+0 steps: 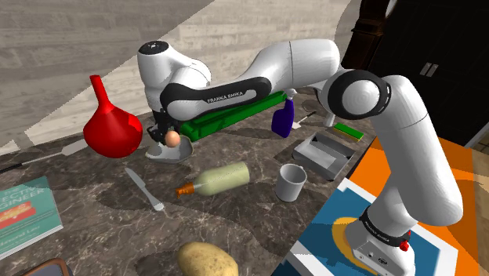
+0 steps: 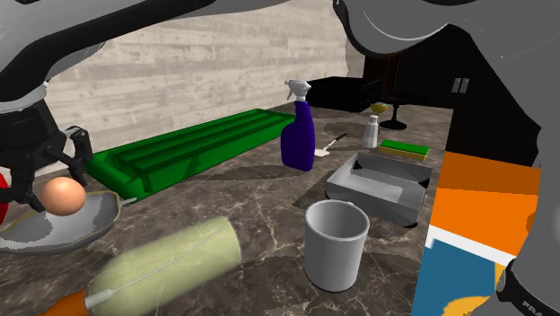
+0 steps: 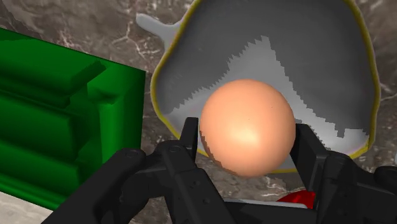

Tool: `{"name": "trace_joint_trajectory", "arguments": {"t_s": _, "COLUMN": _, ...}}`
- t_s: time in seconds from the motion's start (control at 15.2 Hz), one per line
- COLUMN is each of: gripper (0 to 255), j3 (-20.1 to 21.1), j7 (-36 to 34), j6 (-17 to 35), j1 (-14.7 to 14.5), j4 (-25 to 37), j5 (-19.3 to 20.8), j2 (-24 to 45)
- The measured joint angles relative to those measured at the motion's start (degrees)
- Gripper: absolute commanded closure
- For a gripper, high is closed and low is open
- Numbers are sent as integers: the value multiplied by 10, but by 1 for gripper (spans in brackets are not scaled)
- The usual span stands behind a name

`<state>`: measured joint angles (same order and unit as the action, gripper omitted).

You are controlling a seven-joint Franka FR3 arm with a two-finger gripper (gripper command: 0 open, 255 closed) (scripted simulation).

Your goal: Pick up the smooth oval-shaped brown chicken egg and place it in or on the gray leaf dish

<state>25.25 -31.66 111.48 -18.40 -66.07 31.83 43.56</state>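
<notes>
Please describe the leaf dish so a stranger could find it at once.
Find the long green tray on the marble counter. Between its end and the red vase lies the dish: grey, shallow, yellow-edged, under the egg that the gripper holds.

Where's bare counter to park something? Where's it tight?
Free: the patch between knife, bottle, potato and book; also the strip between bottle, green tray, spray bottle and cup. Tight: around the dish, with the red flask, green tray and the fingers holding the egg.
</notes>
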Motion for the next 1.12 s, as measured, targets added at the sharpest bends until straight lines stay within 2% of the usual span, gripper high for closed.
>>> {"name": "trace_joint_trajectory", "arguments": {"t_s": 0.13, "gripper": 255, "j3": 0, "j7": 0, "j6": 0, "j1": 0, "j4": 0, "j5": 0, "j2": 0}}
{"name": "trace_joint_trajectory", "arguments": {"t_s": 0.2, "gripper": 0, "j3": 0, "j7": 0, "j6": 0, "j1": 0, "j4": 0, "j5": 0, "j2": 0}}
{"name": "trace_joint_trajectory", "arguments": {"t_s": 0.59, "gripper": 0, "j3": 0, "j7": 0, "j6": 0, "j1": 0, "j4": 0, "j5": 0, "j2": 0}}
{"name": "trace_joint_trajectory", "arguments": {"t_s": 0.86, "gripper": 0, "j3": 6, "j7": 6, "j6": -42, "j1": -9, "j4": 27, "j5": -8, "j2": -17}}
{"name": "trace_joint_trajectory", "arguments": {"t_s": 1.12, "gripper": 0, "j3": 8, "j7": 8, "j6": -50, "j1": -8, "j4": 26, "j5": -11, "j2": -26}}
